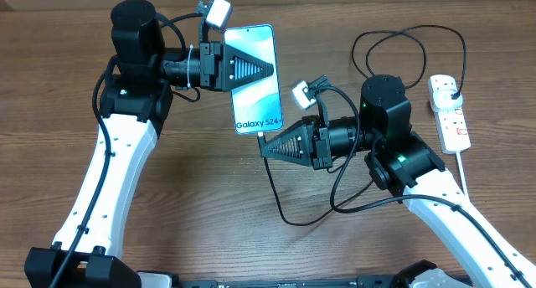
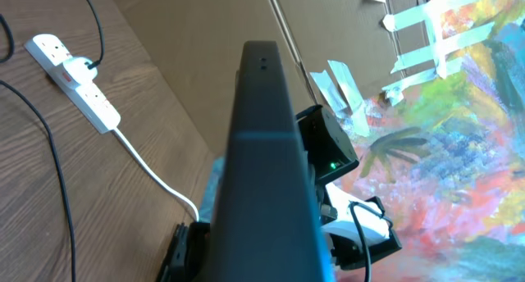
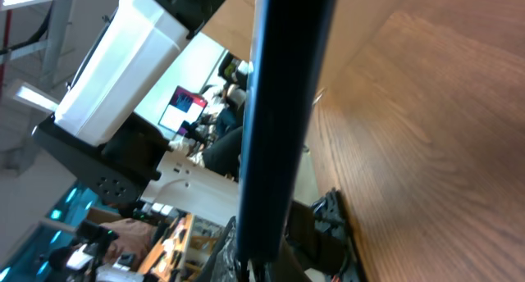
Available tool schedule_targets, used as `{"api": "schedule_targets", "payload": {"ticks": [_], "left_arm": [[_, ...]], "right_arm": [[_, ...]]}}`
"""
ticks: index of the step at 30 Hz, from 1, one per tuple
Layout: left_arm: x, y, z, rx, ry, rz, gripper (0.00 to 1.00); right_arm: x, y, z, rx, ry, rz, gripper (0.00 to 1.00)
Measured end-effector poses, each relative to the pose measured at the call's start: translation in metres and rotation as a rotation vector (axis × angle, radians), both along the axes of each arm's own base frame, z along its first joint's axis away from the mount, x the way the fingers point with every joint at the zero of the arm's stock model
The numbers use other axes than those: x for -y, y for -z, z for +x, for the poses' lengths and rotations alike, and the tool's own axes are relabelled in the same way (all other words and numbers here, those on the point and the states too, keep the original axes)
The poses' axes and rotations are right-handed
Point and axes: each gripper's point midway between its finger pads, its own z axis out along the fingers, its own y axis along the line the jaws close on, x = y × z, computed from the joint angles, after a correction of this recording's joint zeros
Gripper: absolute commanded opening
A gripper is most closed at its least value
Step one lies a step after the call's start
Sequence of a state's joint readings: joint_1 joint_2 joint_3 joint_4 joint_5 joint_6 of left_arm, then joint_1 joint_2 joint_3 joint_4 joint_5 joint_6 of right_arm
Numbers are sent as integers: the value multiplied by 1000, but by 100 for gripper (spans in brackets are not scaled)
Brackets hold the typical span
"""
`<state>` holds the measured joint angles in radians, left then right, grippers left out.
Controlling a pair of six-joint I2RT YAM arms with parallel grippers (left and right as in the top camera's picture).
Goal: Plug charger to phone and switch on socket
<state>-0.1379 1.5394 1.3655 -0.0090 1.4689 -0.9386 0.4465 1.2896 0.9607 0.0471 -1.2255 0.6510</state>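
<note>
The phone is held off the table, its light screen with "Galaxy S24" text facing up, and my left gripper is shut on its long left edge. In the left wrist view the phone fills the middle as a dark slab. My right gripper is shut on the tip of the charger, right at the phone's lower short edge. In the right wrist view the phone's edge runs up from the connector between my fingers. The thin black cable loops across the table to a white plug in the socket.
The socket's thick white cord runs down the right side, beside my right arm. The socket and its cord also show in the left wrist view. A brown board and a colourful painting stand beyond the table.
</note>
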Motion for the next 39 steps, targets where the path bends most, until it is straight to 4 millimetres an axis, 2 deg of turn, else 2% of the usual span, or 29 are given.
{"api": "schedule_targets", "payload": {"ticks": [39], "left_arm": [[3, 7, -3, -4, 7, 10, 4]], "right_arm": [[-2, 0, 6, -33, 41, 1, 4]]}}
